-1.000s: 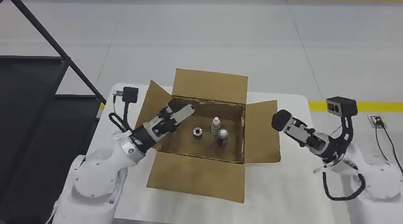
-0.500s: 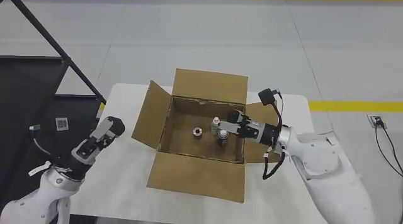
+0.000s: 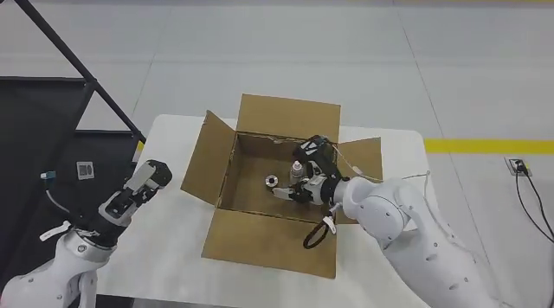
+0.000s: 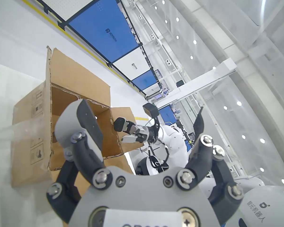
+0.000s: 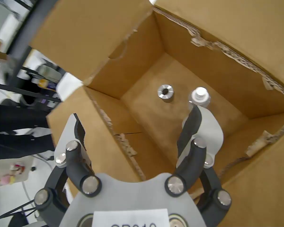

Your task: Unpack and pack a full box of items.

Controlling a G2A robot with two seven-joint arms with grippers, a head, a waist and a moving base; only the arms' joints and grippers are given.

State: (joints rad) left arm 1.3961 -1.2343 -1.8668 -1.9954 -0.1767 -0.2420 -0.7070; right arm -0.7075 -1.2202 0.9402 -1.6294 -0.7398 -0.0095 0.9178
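Left gripper (image 3: 149, 172): fingers spread, empty, at 9 o'clock of cardboard box (image 3: 268, 240), well apart.
Box open, flaps out.
Inside we see metal ring (image 3: 272, 181); small white-capped bottle (image 3: 297, 168) at its 2 o'clock.
Right gripper (image 5: 136, 115): fingers spread, empty, above open box.
We judge unpacking unfinished, packing not begun.
Box floor under right gripper hidden; we cannot tell whether more items lie there.

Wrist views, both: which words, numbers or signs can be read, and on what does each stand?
Cardboard box: handling pictograms on its outer wall; no words readable.
Blue panel: a small logo with a word, too small to read.
Left gripper: its white label is cut by the picture's edge, unreadable.
Right gripper: its white sticker is likewise cut, unreadable.
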